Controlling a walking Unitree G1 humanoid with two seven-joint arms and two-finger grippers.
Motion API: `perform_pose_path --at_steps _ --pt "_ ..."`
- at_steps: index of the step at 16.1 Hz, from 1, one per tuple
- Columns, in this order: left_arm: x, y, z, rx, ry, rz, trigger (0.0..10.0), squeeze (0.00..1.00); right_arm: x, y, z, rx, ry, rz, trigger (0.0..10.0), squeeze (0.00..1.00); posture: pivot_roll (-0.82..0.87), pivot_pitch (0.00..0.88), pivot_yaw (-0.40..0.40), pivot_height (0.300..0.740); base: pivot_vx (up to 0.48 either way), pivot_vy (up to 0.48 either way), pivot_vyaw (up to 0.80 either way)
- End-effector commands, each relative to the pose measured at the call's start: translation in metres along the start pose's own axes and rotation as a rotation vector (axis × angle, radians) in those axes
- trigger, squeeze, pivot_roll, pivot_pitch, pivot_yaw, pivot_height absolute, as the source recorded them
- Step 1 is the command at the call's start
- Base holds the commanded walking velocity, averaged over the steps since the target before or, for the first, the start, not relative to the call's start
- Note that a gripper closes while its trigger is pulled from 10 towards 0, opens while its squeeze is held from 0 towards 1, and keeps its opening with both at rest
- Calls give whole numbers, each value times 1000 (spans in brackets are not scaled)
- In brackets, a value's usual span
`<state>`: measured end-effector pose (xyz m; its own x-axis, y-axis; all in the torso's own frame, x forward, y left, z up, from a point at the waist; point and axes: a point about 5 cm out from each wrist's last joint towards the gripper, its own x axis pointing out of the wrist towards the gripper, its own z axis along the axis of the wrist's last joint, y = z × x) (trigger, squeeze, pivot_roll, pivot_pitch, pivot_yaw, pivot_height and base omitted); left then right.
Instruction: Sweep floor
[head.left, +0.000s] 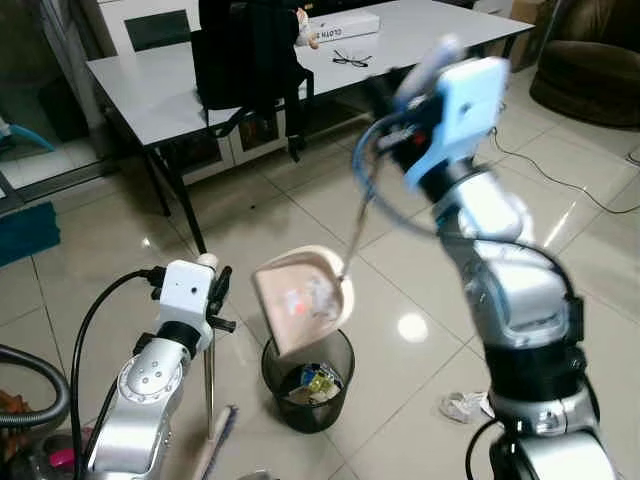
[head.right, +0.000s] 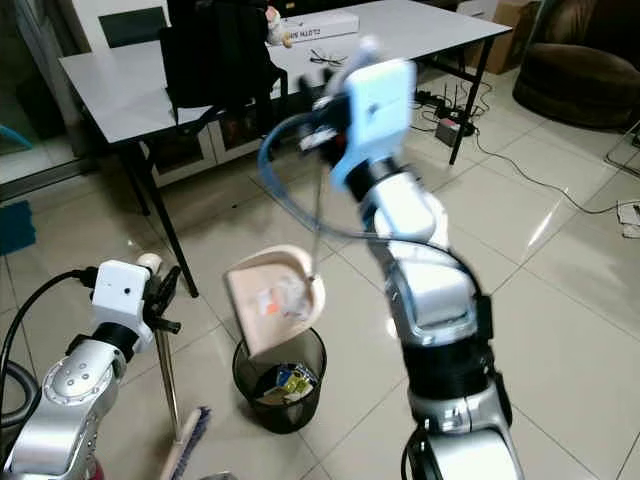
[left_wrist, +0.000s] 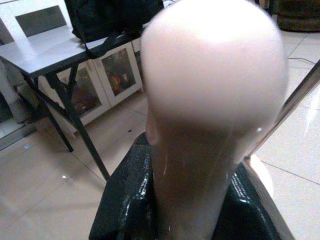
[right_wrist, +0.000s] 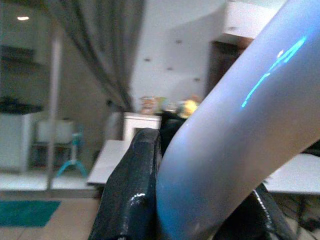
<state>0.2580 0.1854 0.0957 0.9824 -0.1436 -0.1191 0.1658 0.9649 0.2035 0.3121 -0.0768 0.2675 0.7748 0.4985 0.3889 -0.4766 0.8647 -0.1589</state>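
I have the dustpan (head.left: 303, 297) tipped steeply above the black mesh bin (head.left: 308, 378), its mouth pointing down into it; bits of rubbish still cling to the pan's face, and coloured wrappers lie in the bin (head.right: 281, 382). The pan hangs on a thin metal rod that rises to my right hand (head.left: 385, 105), raised high at the end of the bent silver arm. In the right wrist view the black fingers (right_wrist: 131, 192) are pinched on a pale blue curved handle (right_wrist: 235, 150).

My left hand (head.left: 212, 295) sits low at the left, pressed around the top of the broom (head.right: 168, 385), which stands upright on the tiled floor (head.left: 250, 225) just beside the bin, bristles at the bottom. The left wrist view shows the broom's rounded cream knob (left_wrist: 215, 75) gripped between the fingers (left_wrist: 125, 200).

A crumpled white scrap (head.left: 463, 405) lies on the floor to the right of the bin. Farther back stands a grey desk (head.left: 160, 85) with a black bag (head.left: 248, 50), a white box (head.left: 345, 27) and glasses (head.left: 350, 59) on it.
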Motion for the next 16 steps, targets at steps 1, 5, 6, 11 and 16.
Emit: perform_pose_path --at_steps 1,5,6,11,16 --pt "1 2 3 22 -13 -1 10000 0 0 11 10 -65 -63 69 10000 0 -46 0 35 740 0 0 0" --pt "0 0 2 21 -9 -4 10000 0 -10 40 3 -147 -85 239 10000 0 -48 0 34 740 0 0 0" --pt "0 0 2 20 -8 -3 10000 0 -13 48 2 -159 -94 283 10000 0 -48 0 32 740 0 0 0" --pt "-1 -1 2 20 -4 -5 10000 0 -26 76 -1 -174 -125 469 10000 0 -46 0 26 740 0 0 0" --pt "-1 -3 2 26 -2 -12 10000 0 -33 86 -4 -256 -137 581 10000 0 -47 0 23 740 0 0 0"
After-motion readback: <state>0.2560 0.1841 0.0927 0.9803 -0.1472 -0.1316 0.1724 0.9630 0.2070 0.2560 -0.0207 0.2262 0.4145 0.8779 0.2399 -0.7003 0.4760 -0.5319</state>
